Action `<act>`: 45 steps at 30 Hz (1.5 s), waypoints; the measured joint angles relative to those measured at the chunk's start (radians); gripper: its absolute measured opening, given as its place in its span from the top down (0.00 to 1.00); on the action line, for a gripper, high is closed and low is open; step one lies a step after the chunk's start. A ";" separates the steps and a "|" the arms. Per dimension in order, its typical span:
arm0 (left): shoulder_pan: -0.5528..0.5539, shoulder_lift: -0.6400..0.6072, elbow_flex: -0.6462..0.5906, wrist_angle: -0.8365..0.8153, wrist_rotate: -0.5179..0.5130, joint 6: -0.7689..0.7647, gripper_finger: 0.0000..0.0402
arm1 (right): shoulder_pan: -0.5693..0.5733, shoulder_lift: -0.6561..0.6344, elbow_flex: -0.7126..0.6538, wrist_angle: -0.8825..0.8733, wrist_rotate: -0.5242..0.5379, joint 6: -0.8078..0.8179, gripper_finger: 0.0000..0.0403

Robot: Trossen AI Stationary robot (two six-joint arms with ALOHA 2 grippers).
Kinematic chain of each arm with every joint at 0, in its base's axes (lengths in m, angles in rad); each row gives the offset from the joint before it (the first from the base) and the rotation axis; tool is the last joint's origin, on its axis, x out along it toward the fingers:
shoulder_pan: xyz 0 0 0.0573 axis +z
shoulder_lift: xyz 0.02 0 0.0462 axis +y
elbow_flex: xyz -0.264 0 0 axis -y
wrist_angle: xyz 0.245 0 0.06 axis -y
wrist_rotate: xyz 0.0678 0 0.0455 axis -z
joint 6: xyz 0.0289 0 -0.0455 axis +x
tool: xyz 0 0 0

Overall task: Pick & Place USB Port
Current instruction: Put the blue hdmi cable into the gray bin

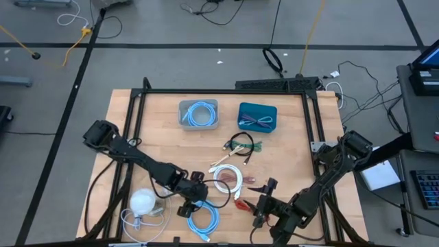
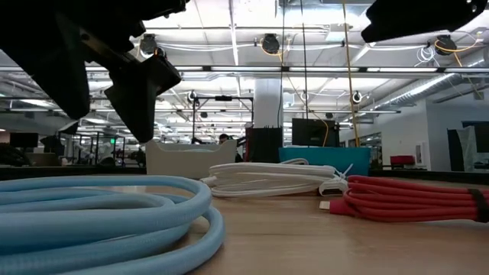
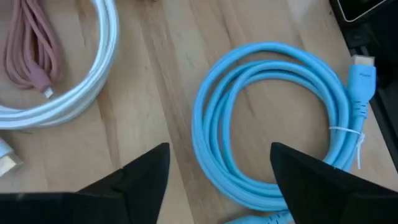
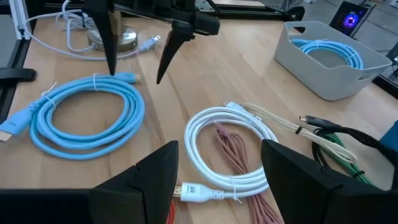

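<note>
Left gripper point(image 1: 193, 204) hovering just above light-blue coiled cable point(image 1: 204, 219) at near edge of table point(image 1: 288, 137), fingers spread wide, nothing held. From left wrist view, fingers point(image 3: 140, 180) straddling one side of coil point(image 3: 273, 124), pads well clear of cable. Blue plug point(image 3: 362, 81) sitting at coil's edge, thin tie point(image 3: 348, 132) binding loops just beside it.

Right gripper point(image 1: 264, 202) near front of table on right side, beside red cable point(image 1: 241, 204), fingers also wide, empty. From right wrist view: white coiled cable point(image 4: 227, 152) w/ pinkish cable point(image 4: 233, 152) lying inside it, blue coil point(image 4: 87, 115) beyond, left arm's fingers point(image 4: 168, 53) pointing down above it.

Further back: grey bin point(image 1: 199, 114) already holding another blue cable, teal bin point(image 1: 257, 116) w/ dark cables, green/beige cable bundle point(image 1: 240, 145) mid-table. White round thing point(image 1: 143, 201) w/ cord at front left.

Handling, by judgement: cable light, soft, floppy; loops prob. sag when lifted, tie likely keeps them together. Jacket looks smooth, maybe slippery. Best hold prob. across bundled strands near tie, where loops stack tight; plug end stiff but small, easy to miss. Pinching single strand risks coil swinging or snagging white coil next door. Grey bin likely target, can't confirm.
</note>
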 joint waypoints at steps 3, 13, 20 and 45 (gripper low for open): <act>-0.001 0.007 0.000 -0.001 0.001 -0.017 0.27 | 0.000 0.000 -0.017 0.020 0.000 -0.003 0.44; -0.024 0.068 0.002 0.013 -0.054 -0.053 0.39 | -0.001 0.000 -0.027 0.030 0.000 -0.003 0.44; -0.022 0.146 0.002 0.048 -0.060 -0.070 0.38 | -0.002 0.000 -0.027 0.039 0.000 -0.003 0.44; -0.084 -0.272 0.000 -0.083 -0.828 -0.161 0.97 | -0.009 0.000 -0.036 0.073 0.003 -0.008 0.44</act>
